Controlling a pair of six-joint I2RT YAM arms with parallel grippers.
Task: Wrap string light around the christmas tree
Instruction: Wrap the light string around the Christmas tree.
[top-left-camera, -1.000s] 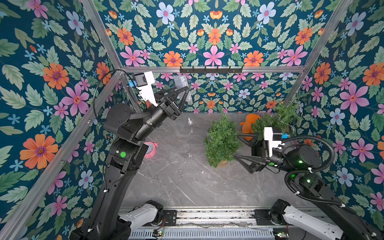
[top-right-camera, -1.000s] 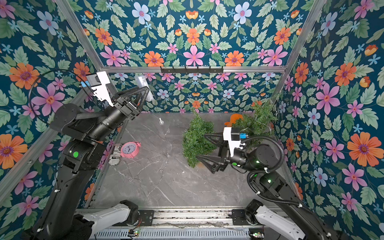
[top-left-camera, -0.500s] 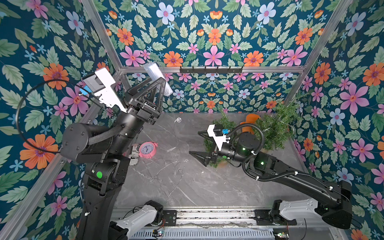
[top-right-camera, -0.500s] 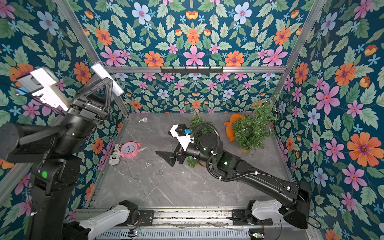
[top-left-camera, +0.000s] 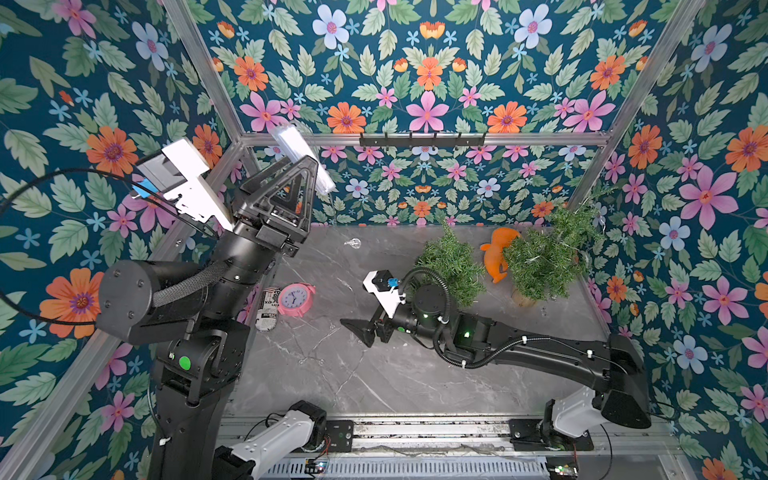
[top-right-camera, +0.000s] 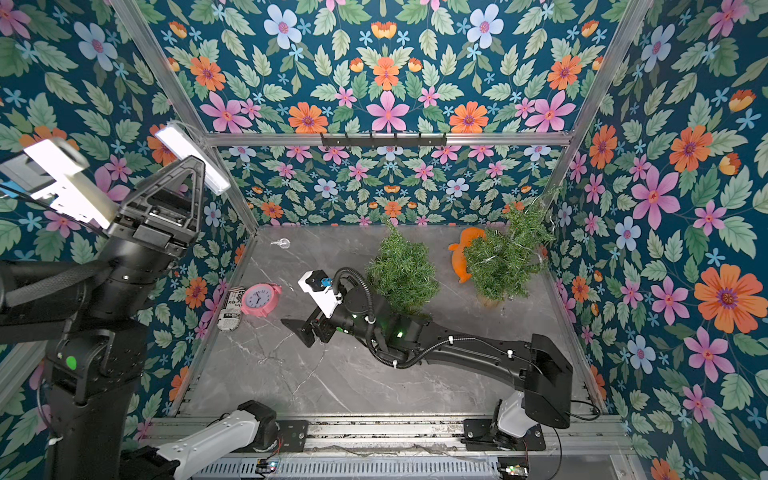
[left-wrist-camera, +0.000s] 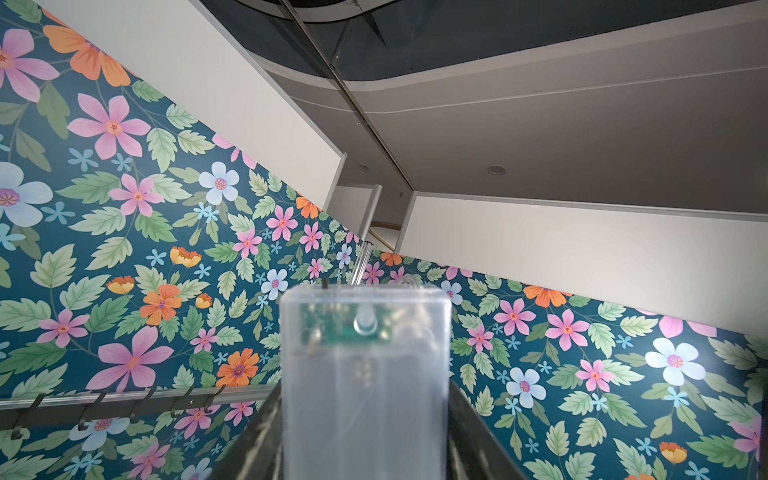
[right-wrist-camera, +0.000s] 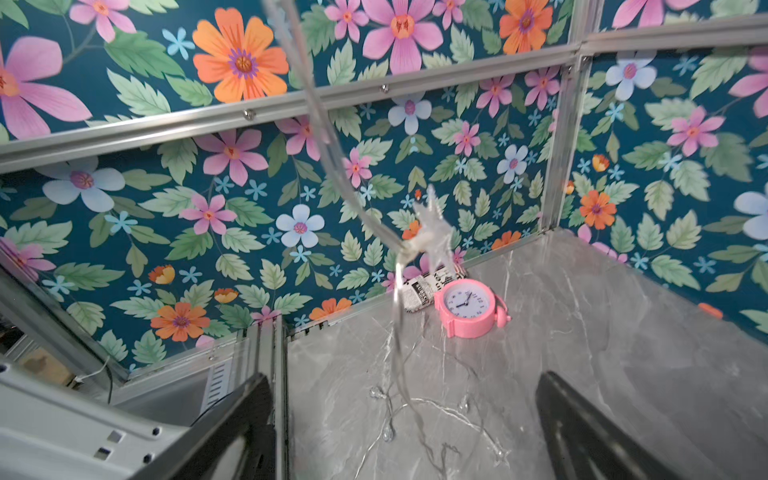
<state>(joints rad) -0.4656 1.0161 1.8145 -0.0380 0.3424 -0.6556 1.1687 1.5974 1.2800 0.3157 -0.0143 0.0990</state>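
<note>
My left gripper is raised high near the left wall, shut on the string light's translucent battery box. From up there the thin string light wire hangs down past a clear star bulb and ends in loose loops on the table. Well above those loops, my right gripper stands wide open with nothing between its fingers. Two small green christmas trees stand behind it in both top views; pale strands show in the rightmost.
A pink alarm clock and a printed can lie by the left wall. An orange toy sits between the trees. One clear bulb lies near the back wall. A hook rail spans the back frame.
My left arm has swung up and to the left with the battery box. My right arm has left the near tree and reached down and out toward the middle of the table, still open.
</note>
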